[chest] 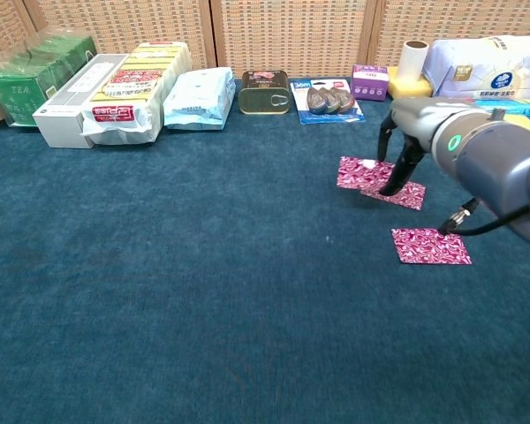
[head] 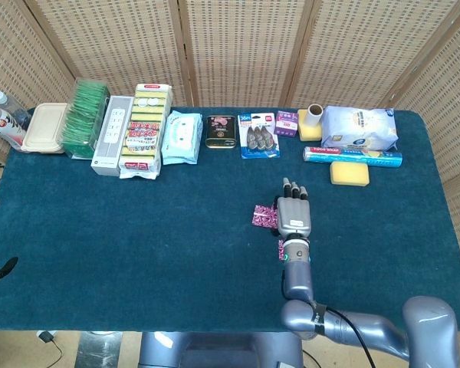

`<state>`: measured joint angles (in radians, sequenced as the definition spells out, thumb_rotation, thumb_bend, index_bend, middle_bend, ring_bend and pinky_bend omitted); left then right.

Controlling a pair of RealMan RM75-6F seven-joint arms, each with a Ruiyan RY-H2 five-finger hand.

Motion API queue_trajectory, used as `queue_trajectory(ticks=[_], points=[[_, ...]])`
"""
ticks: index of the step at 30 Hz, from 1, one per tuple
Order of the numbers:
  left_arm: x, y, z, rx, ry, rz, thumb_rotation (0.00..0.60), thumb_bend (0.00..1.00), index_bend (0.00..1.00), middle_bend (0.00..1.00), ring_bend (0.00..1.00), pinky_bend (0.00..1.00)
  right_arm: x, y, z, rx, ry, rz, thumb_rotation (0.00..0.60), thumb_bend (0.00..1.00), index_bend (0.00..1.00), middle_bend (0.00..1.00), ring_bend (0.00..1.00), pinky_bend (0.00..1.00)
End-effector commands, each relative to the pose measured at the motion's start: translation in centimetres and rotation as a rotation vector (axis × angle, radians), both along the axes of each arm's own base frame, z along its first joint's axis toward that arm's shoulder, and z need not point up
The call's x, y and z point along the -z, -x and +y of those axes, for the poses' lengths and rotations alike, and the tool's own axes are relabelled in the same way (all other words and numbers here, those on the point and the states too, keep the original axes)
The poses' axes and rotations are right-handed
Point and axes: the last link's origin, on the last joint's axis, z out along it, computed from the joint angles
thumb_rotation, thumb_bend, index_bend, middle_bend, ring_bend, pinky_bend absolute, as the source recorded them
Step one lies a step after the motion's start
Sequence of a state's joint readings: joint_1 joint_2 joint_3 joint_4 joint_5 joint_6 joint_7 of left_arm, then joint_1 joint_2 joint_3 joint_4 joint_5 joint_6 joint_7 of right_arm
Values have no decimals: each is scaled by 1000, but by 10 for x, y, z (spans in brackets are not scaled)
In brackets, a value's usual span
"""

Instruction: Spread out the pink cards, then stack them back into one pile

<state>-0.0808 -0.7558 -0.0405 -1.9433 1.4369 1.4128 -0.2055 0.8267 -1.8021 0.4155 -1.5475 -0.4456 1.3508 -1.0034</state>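
Observation:
Two pink patterned cards lie on the blue cloth right of centre, and my right hand holds another above it. In the chest view one card (chest: pixel 360 171) overlaps a second card (chest: pixel 405 196), and a third card (chest: pixel 430 246) lies apart, nearer me. My right hand (chest: pixel 417 132) stands over the overlapped pair with its fingertips (chest: pixel 394 183) holding the upper card just above the cloth. In the head view the hand (head: pixel 294 215) covers most of the cards. Only the left card (head: pixel 264 217) and a sliver of the near card (head: pixel 281 247) beside the wrist show. My left hand's fingertips show at the left edge of the head view.
Goods line the back edge: green tea boxes (head: pixel 84 119), a sponge pack (head: pixel 144 130), wipes (head: pixel 182 136), a tin (head: pixel 221 130) and a blister pack (head: pixel 258 136). A foil roll (head: pixel 353 156) and a yellow sponge (head: pixel 349 173) sit just behind the hand, to its right.

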Motion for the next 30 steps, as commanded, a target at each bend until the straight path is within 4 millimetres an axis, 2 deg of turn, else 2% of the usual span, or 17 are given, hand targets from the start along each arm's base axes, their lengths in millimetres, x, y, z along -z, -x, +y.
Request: queue_trajectory(ticks=[1,9,30], points=[[0,0,0,-1,-2,0,600,244,0,0,0,63,-6,8,-7,26,7,18,600,248,450,0,0,7],[1,0,1,0,4,5,600,245,0,0,0,63,-6,27,-13,87,-16,21,600,248,450,0,0,8],[2,1,0,-8,6,9,600,244,0,0,0,63,6,31,-23,136,-53,8,600,248,450,0,0,12]])
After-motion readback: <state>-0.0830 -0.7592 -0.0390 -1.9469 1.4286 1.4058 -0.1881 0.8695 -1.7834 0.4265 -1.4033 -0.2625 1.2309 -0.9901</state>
